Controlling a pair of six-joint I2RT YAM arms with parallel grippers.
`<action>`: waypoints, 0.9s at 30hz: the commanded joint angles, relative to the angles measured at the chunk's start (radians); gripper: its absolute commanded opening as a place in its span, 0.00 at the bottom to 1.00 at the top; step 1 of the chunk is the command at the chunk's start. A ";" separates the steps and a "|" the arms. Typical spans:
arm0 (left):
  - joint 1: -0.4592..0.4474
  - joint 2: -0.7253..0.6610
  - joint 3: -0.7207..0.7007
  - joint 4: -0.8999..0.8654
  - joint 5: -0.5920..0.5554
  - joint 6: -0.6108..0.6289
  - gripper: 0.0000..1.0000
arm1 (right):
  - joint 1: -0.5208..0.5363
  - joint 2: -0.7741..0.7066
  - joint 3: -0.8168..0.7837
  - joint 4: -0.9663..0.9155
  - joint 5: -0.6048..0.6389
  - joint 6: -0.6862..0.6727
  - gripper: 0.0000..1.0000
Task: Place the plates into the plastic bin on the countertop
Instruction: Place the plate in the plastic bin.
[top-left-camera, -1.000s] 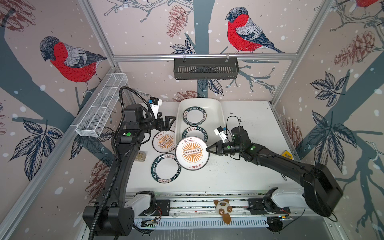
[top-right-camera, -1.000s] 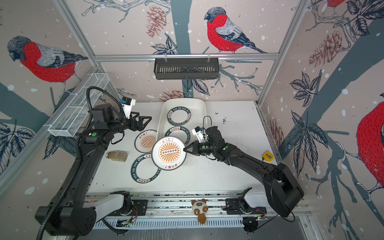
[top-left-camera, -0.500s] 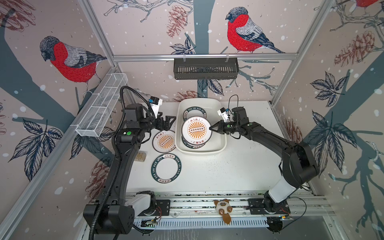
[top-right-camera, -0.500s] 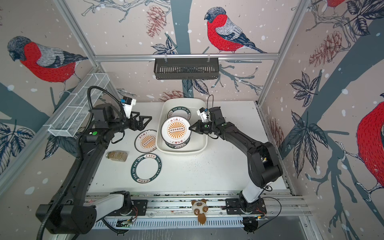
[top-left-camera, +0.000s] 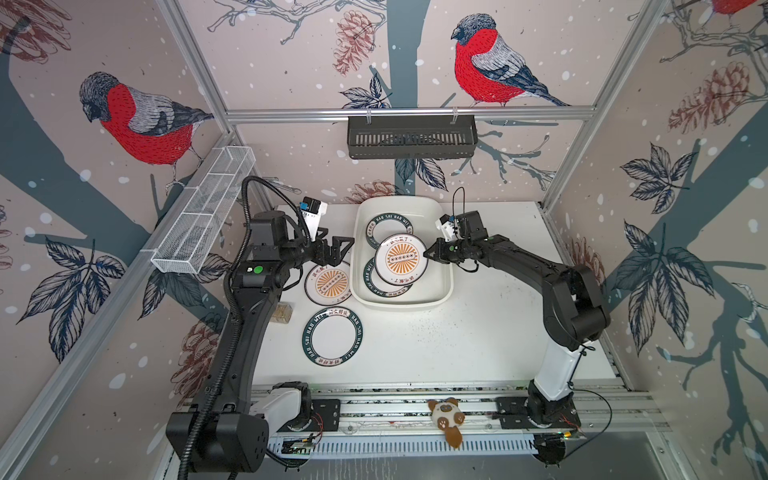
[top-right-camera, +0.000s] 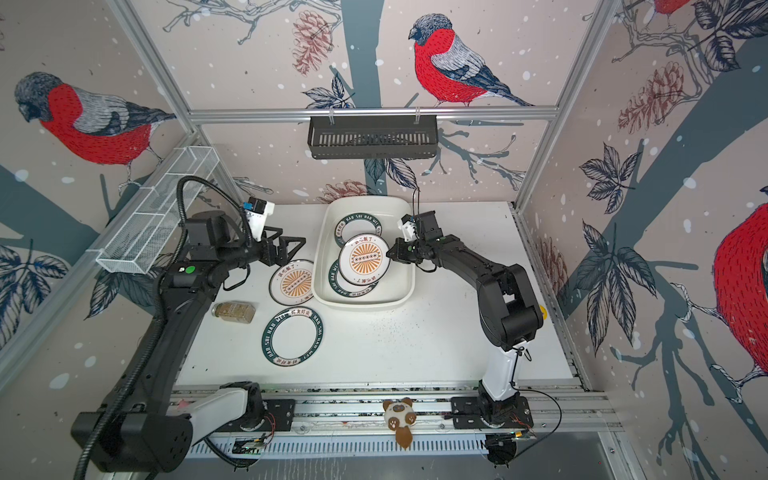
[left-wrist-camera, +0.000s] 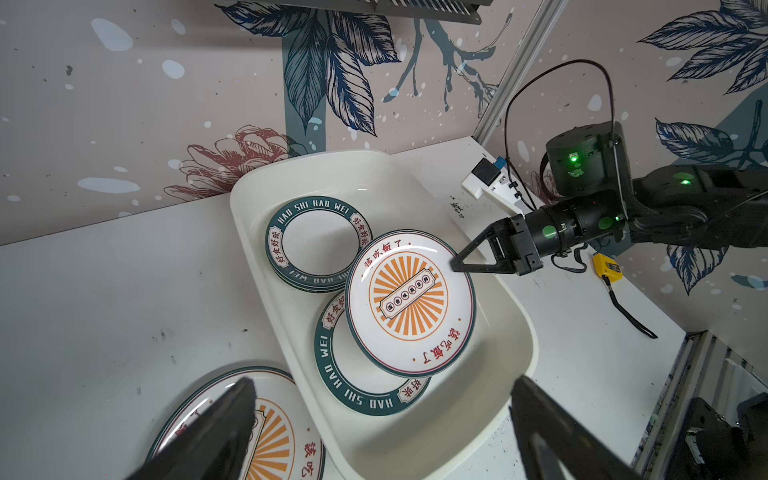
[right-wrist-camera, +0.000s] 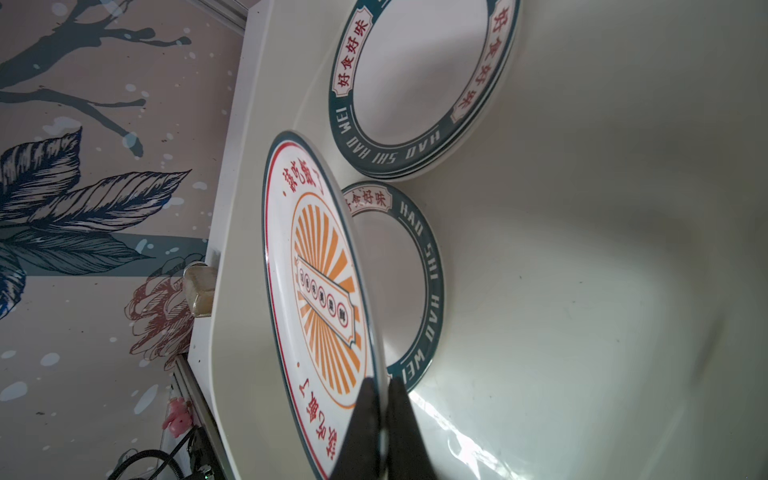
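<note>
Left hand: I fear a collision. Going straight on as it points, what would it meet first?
Probably the sunburst plate held tilted over the plastic bin by the right hand; the open left hand aims at it. Height is unclear, so the bin's near rim could come first.

1. Bin (left-wrist-camera: 478, 374): smooth white plastic, glossy, with soft glare on its floor.
2. Sunburst plate (left-wrist-camera: 409, 307) in the bin: glossy face with a bright highlight near the rim.
3. Countertop (top-left-camera: 457, 340): matt white, scuffed, dark-specked at the bin's 4 o'clock.
4. Wire basket (top-left-camera: 203, 220): white-coated metal mesh.
5. Black basket (top-left-camera: 411, 143): matt, slotted.
6. Frame (top-left-camera: 407, 112): bare brushed metal.
</note>
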 joint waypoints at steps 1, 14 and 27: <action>0.002 0.004 -0.004 0.020 0.036 0.017 0.95 | 0.000 0.037 0.043 -0.032 0.035 -0.042 0.01; 0.003 0.026 0.002 0.016 0.050 0.019 0.95 | 0.009 0.142 0.124 -0.073 0.022 -0.060 0.01; 0.003 0.010 -0.002 0.024 0.075 0.012 0.95 | 0.049 0.225 0.195 -0.117 0.023 -0.062 0.02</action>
